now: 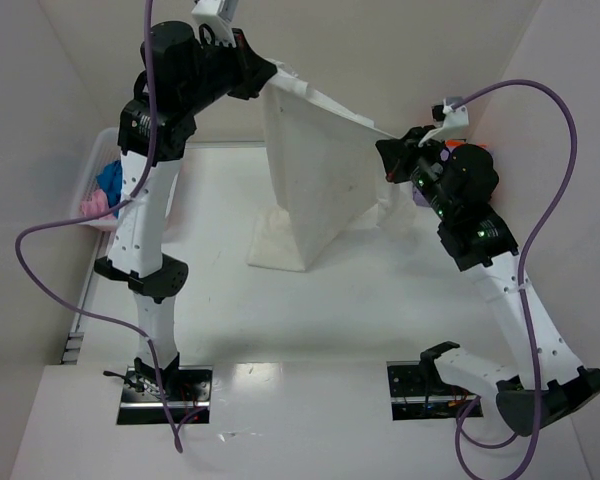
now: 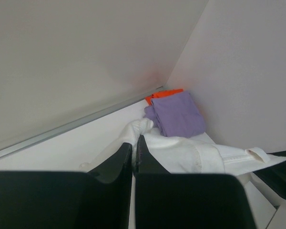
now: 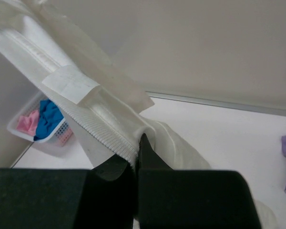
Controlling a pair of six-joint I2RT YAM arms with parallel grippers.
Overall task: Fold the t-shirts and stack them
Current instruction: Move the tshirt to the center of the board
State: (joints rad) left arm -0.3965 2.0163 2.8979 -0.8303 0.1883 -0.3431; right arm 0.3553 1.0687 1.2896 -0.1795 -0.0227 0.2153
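Top external: limp cream-white cloth t-shirt (image 1: pixel 315 190) is clamped by left gripper (image 1: pixel 272 80) at eleven o'clock, right gripper (image 1: pixel 390 150) at two; edges judged best held.

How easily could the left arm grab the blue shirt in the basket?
Probably not yet: the left end effector is shut on the cream-white t-shirt, held up high. The blue shirt lies uncovered in the basket beside that arm, so it should let go first.
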